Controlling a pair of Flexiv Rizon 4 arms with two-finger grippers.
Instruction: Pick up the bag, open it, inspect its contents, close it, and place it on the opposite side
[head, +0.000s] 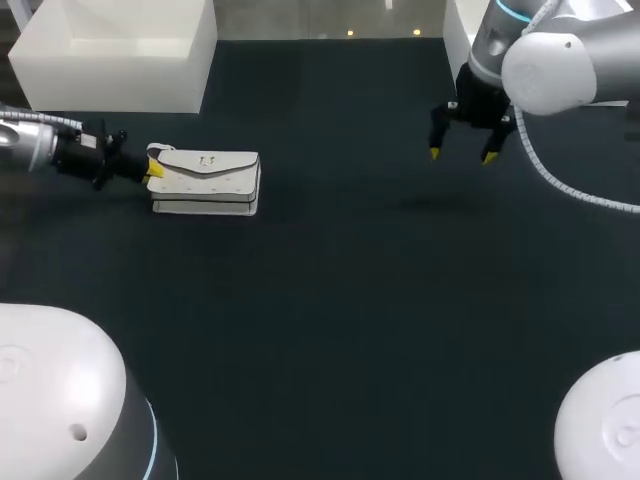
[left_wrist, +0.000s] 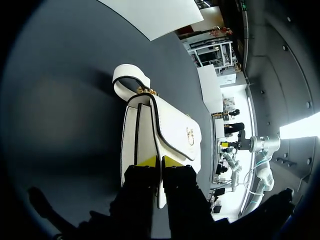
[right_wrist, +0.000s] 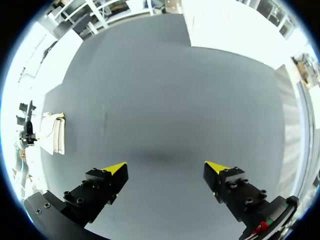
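So the white bag (head: 205, 180) is lying on the dark desk (head: 350, 300), over at roughly 10 o'clock from the middle in the head view. The flap is shut and facing up. It has dark edging all round and a little gold clasp (left_wrist: 190, 135) on the front.

The left gripper (head: 155, 170) comes in low from the 9 o'clock side and is right at the bag's left end. From the left wrist view the left gripper (left_wrist: 159, 161) has its two yellow tips pulled nearly together, with a thin edge of the bag (left_wrist: 175, 125) pinched between them, so it's clamped on the bag's near end. The bag stretches straight ahead from the fingers. The strap (left_wrist: 127, 77) is looped at the near end, where there's a bit more gold hardware.

The right gripper (head: 462, 153) is well apart from all that, up at about 1 o'clock, hanging above bare desk with its tips pointing down. In its own wrist view the right gripper (right_wrist: 166, 167) has its fingers spread wide with nothing between them, only desk underneath. The bag (right_wrist: 54, 132) shows up small and far off to one side.

There's also a white box (head: 110, 50) sitting at the far edge, around 11 o'clock, beyond the bag.
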